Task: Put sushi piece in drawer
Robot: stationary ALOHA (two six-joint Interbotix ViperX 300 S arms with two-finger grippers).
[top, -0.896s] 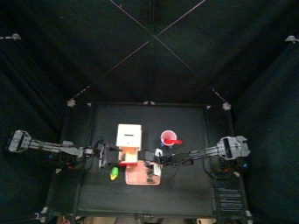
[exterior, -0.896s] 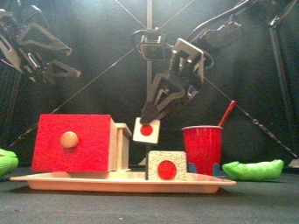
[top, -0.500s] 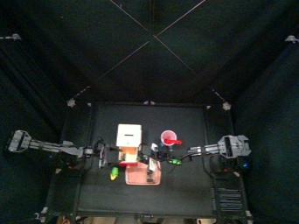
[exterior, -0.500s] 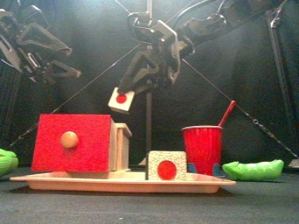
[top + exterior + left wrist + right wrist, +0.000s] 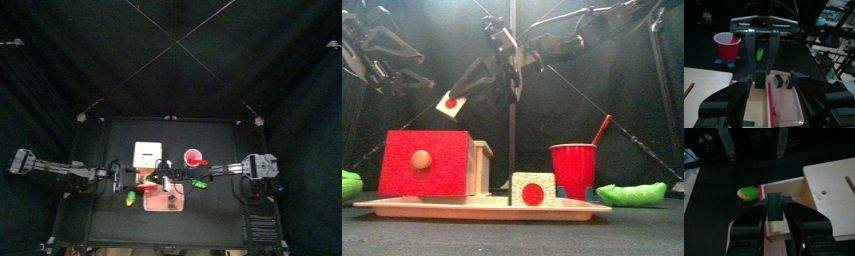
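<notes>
The drawer [image 5: 425, 162] has a red front with a round knob and is pulled out of its cream-white box [image 5: 481, 168], which stands behind a tray [image 5: 476, 207]. My right gripper [image 5: 462, 95] has reached across the middle and is shut on a white sushi piece with a red centre [image 5: 452, 102], held high over the open drawer. In the right wrist view the sushi piece [image 5: 775, 210] is between the jaws, above the drawer's open cavity [image 5: 791, 190]. A second sushi piece [image 5: 532, 189] stands on the tray. My left gripper [image 5: 769, 102] is open beside the drawer front.
A red cup [image 5: 572, 170] with a stick in it stands right of the box. Green toy pieces lie at the table's left [image 5: 349, 185] and right [image 5: 632, 193]. In the top view the box [image 5: 147, 153], cup [image 5: 195, 158] and tray [image 5: 162, 202] crowd the table's middle.
My right gripper has carried the sushi piece leftwards and a little upwards, from above the tray beside the cup to over the open drawer. The left arm has not moved.
</notes>
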